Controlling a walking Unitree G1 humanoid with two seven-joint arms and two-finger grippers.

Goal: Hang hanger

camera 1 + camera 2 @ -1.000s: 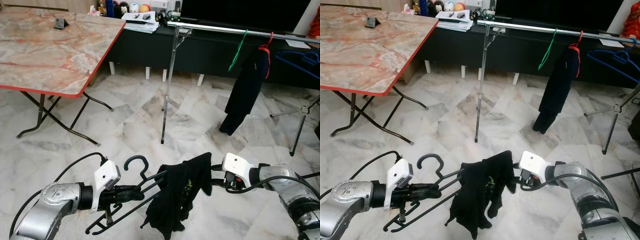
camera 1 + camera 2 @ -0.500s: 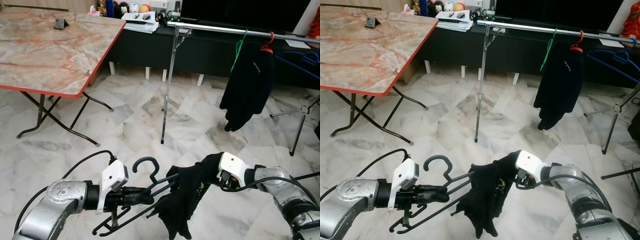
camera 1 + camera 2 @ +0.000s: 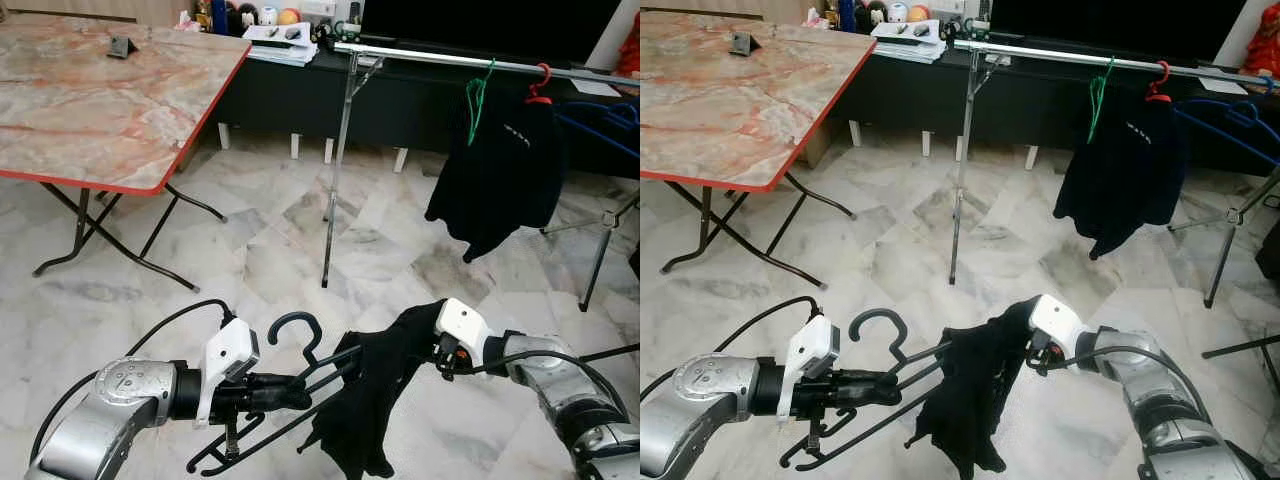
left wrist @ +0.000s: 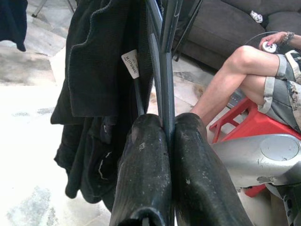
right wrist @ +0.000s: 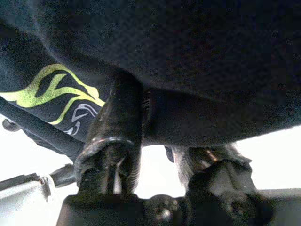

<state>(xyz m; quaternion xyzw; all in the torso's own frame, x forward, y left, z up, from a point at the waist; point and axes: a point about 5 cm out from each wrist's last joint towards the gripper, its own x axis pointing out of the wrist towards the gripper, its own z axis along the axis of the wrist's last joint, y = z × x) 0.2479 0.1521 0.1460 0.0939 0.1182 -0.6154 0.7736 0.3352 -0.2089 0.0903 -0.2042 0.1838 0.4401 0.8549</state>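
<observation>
Below the clothes rail, over marble floor, a black hanger draped with a dark garment sat clamped in the left gripper. Beneath the garment, the right gripper stood open at the cloth.

Both arms are silver metal with rounded, brushed joint housings: the left arm has a domed disc at its elbow with small screws, and the right arm is built of the same ribbed silver segments. Each wrist carries a white box-shaped camera module with small dark holes. A black cable loops from the left forearm to that module; another curls along the right forearm. The fingers are glossy black, scuffed.
</observation>
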